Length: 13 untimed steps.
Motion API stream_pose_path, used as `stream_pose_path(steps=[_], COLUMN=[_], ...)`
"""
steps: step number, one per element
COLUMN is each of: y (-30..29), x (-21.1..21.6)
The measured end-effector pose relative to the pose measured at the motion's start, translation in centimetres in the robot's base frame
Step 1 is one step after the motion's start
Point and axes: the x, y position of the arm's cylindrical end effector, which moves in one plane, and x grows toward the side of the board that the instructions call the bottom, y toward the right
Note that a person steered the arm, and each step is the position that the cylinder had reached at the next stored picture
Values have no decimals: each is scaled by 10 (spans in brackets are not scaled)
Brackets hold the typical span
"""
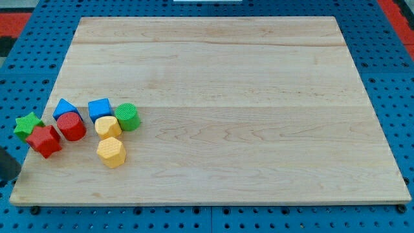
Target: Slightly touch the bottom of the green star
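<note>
The green star (pixel 27 123) lies at the left edge of the wooden board (pixel 220 84), half over the rim. A red star-shaped block (pixel 44 141) touches it on its lower right. A dark rod enters at the view's left edge, below the green star. My tip (pixel 13 179) is off the board's lower-left corner, below and a little left of the green star and the red star, touching neither.
A cluster sits to the right of the star: a red cylinder (pixel 71 126), a blue wedge-like block (pixel 65 107), a blue cube (pixel 99 109), a green cylinder (pixel 127 116), a small yellow block (pixel 107 126) and a yellow hexagon (pixel 111 152). Blue pegboard (pixel 388 58) surrounds the board.
</note>
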Motion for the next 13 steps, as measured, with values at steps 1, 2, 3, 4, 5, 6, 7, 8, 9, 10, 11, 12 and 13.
stream_pose_path(steps=[1, 2, 3, 4, 5, 6, 7, 8, 9, 10, 11, 12, 13], y=[5, 24, 90, 92, 76, 16, 2, 0, 0, 0, 1, 1, 1], x=[-16, -18, -27, -5, 16, 15, 13, 3, -2, -14, -29, -41, -44])
